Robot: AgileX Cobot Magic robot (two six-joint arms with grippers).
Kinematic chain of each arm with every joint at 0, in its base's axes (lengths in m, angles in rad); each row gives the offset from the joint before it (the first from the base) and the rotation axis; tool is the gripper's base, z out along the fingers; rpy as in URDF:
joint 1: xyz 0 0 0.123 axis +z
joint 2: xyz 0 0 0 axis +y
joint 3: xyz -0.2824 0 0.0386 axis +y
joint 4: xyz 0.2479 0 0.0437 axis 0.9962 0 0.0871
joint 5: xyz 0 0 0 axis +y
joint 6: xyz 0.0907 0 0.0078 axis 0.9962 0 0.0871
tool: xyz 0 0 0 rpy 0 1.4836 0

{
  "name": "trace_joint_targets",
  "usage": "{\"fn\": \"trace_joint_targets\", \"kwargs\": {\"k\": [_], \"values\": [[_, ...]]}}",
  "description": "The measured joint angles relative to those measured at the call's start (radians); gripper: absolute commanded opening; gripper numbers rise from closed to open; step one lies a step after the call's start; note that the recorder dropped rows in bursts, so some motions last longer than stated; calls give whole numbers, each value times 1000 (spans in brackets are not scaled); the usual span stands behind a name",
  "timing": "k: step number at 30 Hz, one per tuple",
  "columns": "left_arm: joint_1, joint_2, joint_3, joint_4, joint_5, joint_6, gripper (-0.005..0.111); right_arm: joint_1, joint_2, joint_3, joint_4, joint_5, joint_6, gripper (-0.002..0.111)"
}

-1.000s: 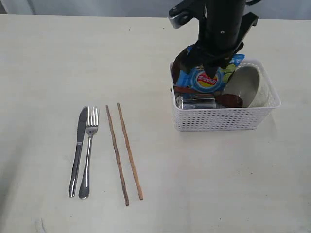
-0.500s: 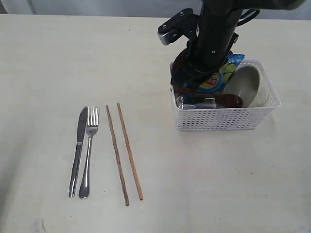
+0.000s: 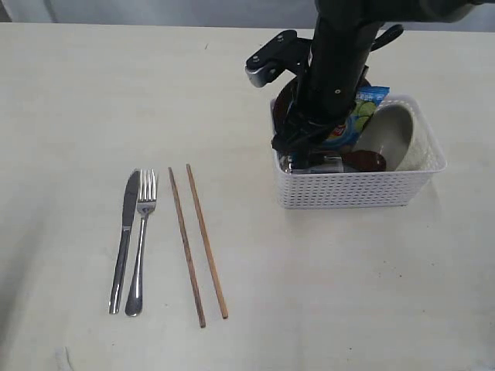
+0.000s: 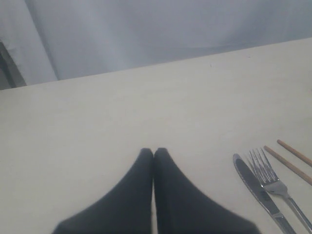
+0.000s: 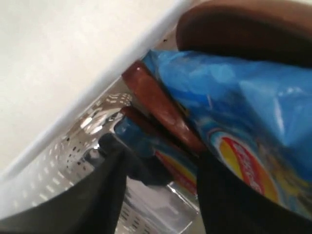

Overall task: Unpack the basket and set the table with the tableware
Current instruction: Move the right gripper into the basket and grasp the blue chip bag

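Right fingers (image 5: 97,195) were apart, down inside the left end of the basket (image 3: 356,189), with nothing visibly clamped. The spoon (image 3: 370,161) lay lengthwise along the basket. Its scoop end sat mid-basket beside the bowl (image 3: 390,135), and its handle pointed back toward the fingers, flat against the chip bag (image 5: 243,107). The cup (image 3: 313,164) lay on its side right under the fingers. The plate (image 5: 243,29) stood on edge behind the bag. Next pick looked like spoon or cup; couldn't tell which. Right arm was clearly the nearer one. Left fingers (image 4: 141,195) were pressed together over bare tabletop (image 3: 348,294) near the knife (image 3: 124,239) and fork (image 3: 141,239), well apart from the basket. Chopsticks (image 3: 197,243) lay alongside, parallel.
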Motion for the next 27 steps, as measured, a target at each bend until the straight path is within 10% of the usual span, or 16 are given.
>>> {"fn": "trace_joint_targets", "kwargs": {"k": [17, 27], "values": [[0, 0, 0, 0, 0, 0, 0, -105, -165, 2, -170, -7, 246, 45], [0, 0, 0, 0, 0, 0, 0, -251, -133, 2, 164, -7, -135, 45]]}}
